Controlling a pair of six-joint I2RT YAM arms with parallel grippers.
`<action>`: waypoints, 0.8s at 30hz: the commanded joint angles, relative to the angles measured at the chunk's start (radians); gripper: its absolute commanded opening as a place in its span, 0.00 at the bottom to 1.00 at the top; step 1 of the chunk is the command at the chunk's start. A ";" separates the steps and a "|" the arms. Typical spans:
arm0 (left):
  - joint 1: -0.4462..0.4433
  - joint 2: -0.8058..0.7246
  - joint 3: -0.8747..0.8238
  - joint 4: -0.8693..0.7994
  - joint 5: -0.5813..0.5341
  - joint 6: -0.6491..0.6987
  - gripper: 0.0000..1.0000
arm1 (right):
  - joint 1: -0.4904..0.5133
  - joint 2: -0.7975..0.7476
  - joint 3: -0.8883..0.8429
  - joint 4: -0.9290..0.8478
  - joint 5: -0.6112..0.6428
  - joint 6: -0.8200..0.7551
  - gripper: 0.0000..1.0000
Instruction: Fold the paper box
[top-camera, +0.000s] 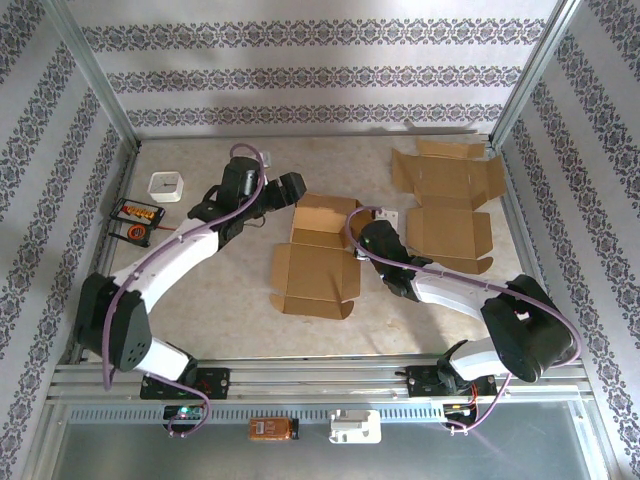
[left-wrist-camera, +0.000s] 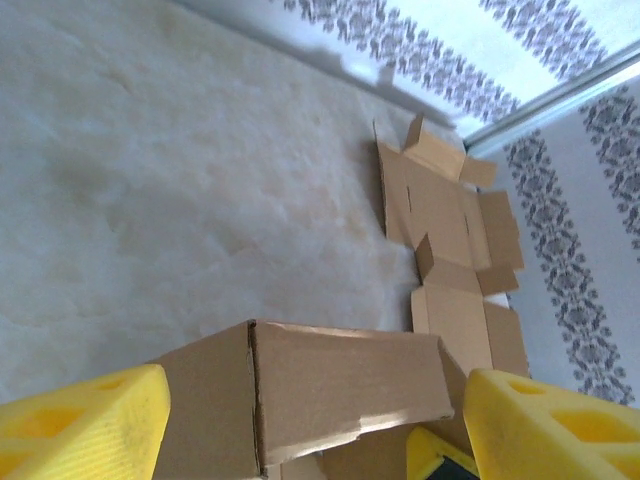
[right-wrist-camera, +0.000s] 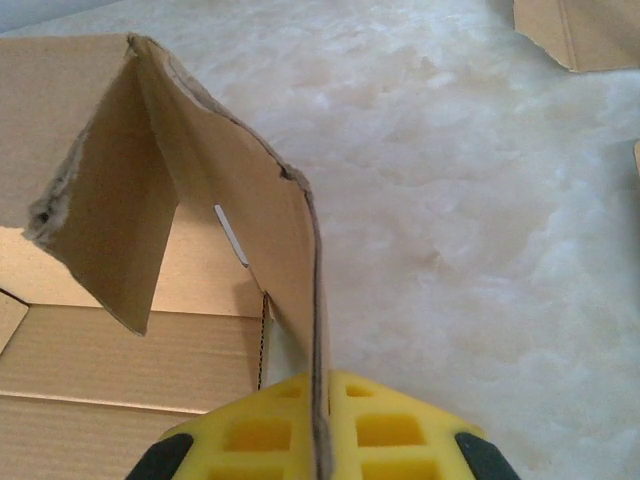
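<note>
Brown cardboard, your paper box (top-camera: 315, 262) sits in the middle of the table (top-camera: 200, 300), where your right claw (right-wrist-camera: 318, 425) pinches its right edge and your left claw (left-wrist-camera: 315, 420) is spread wide at its far side.

Paper box (top-camera: 318, 262) of brown corrugated cardboard — matt, fibrous, ragged along one torn flap edge, right gripper (right-wrist-camera: 318, 435) in yellow moulded plastic, waffle-gridded with a faint sheen, table (top-camera: 200, 310) top cream, mottled, matt — stone-like, frame rails (top-camera: 300, 380) of brushed grey metal
</note>
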 joint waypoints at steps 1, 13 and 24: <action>0.044 0.066 0.040 -0.027 0.189 -0.012 0.78 | 0.013 0.024 0.010 -0.045 -0.006 -0.026 0.08; 0.051 0.136 -0.056 0.135 0.306 -0.090 0.51 | 0.034 0.032 0.053 -0.066 -0.042 -0.017 0.10; 0.022 0.140 -0.096 0.179 0.312 -0.115 0.49 | 0.073 0.155 0.188 -0.054 -0.104 0.065 0.13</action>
